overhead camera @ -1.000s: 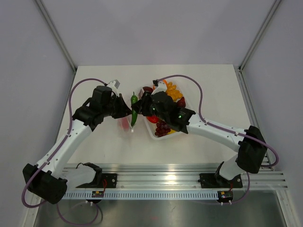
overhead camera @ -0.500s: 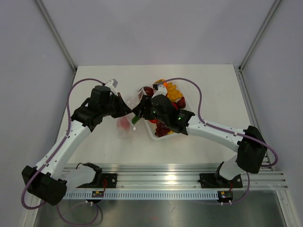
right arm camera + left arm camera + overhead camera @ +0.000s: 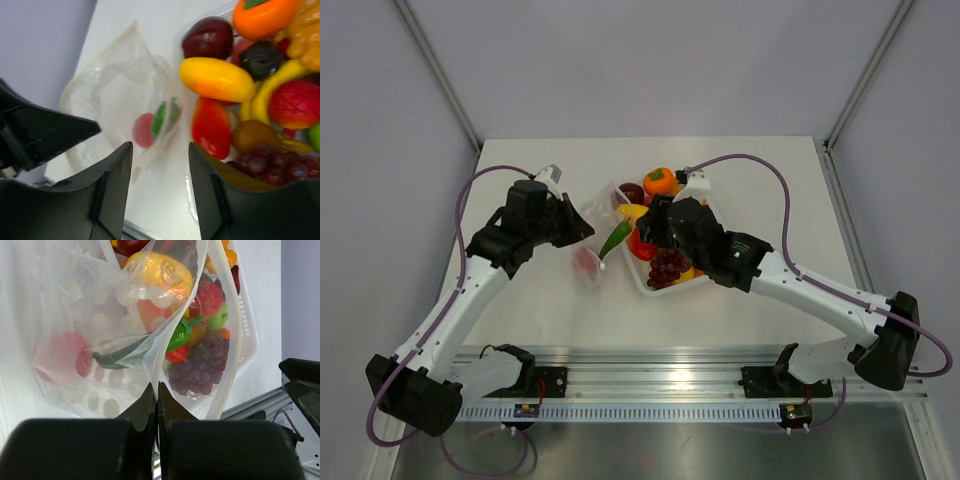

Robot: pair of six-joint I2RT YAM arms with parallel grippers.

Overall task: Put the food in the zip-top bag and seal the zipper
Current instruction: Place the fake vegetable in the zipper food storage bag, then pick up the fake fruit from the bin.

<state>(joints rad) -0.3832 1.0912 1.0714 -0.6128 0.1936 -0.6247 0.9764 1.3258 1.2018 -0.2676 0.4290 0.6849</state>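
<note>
Zip-top bag [image 3: 590,255] rests on the bench [image 3: 770,180] just left of the tray [image 3: 650,287], with a green chilli [image 3: 616,240] seemingly half in its mouth. Left wrist: the left pincer [image 3: 155,395] is clamped on the bag's film and should hold the mouth taut. Right wrist: the right pincer [image 3: 160,155] stands apart and empty near the yellow fruit [image 3: 216,79], probably best gripped across its middle.

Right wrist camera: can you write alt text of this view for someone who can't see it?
The right gripper, open and empty, frames a clear zip-top bag with a green pepper and a round red piece showing through the plastic. Beside it, a tray holds toy fruit, among them a dark red apple and purple grapes.
</note>
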